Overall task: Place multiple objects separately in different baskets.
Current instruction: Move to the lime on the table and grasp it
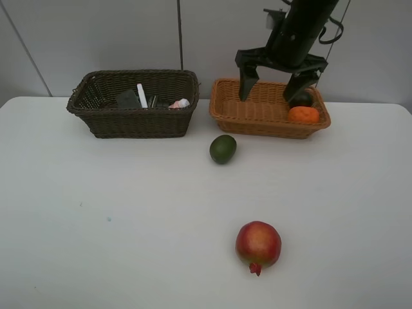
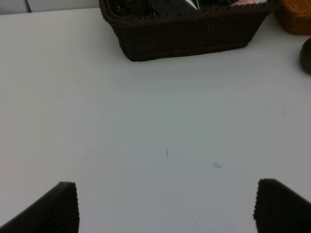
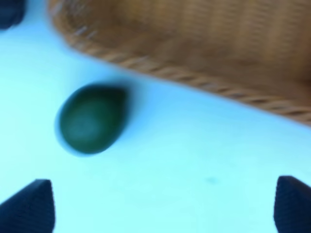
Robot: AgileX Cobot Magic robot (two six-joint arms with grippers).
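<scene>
The dark brown basket (image 1: 96, 125) stands at the back left and holds the black flat case (image 1: 127, 100), the white marker (image 1: 141, 95) and the pink small bottle (image 1: 180, 103). The light orange-tan basket (image 1: 257, 122) at the back right holds the orange (image 1: 303, 114) and the dark mangosteen (image 1: 301, 99). The green avocado-like fruit (image 1: 223, 149) lies on the table in front of the baskets; it also shows in the right wrist view (image 3: 91, 119). The red pomegranate (image 1: 258, 244) lies near the front. My right gripper (image 1: 275, 87) is open and empty above the tan basket. My left gripper (image 2: 165, 206) is open and empty over bare table.
The white table (image 1: 96, 219) spreads to the left and front of the fruit. The brown basket's front wall (image 2: 184, 34) shows in the left wrist view, with the tan basket's corner (image 2: 294, 19) beside it. A grey wall stands behind the baskets.
</scene>
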